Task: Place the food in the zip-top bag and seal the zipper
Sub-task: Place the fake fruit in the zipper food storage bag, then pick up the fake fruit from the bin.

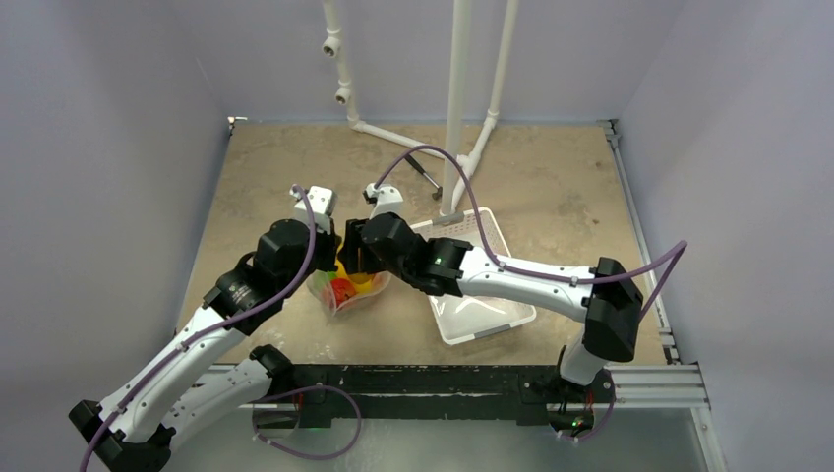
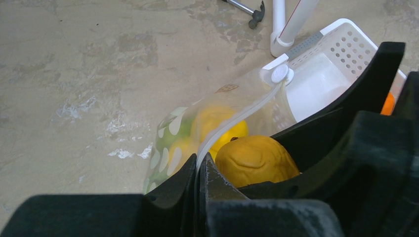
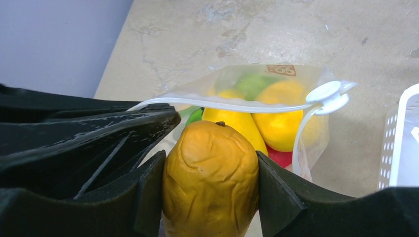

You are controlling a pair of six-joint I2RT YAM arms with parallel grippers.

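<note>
Currently on my screens, item by item.

1. Left gripper [image 2: 199,167]: fingers pressed together, pinching the zipper [image 2: 236,117] at the near end of the strip. From this pinch the strip runs up and away to a white round slider [image 2: 279,74] at its far end.

2. Right gripper [image 3: 210,170]: clamped on one orange-yellow fruit [image 3: 212,185], a pad against each flank and the stem end pointing away from the wrist. In the left wrist view this fruit sits just right of the left fingertips.

3. Zip-top bag [image 3: 296,74]: directly ahead of the right fingers and below both grippers in the overhead view, its mouth gaping. One lip is stretched taut just beyond the held fruit; the other hangs in a loop from the slider. I cannot tell whether the fruit has passed the lip.

4. Food inside the bag, beyond the held fruit: two yellow fruits [image 3: 281,118], a green piece [image 3: 252,84] and a red piece [image 3: 280,157].

5. White tray [image 3: 402,128]: right of the right gripper, beside the bag.

6. Table [image 2: 99,74]: mottled tan surface under everything.
</note>
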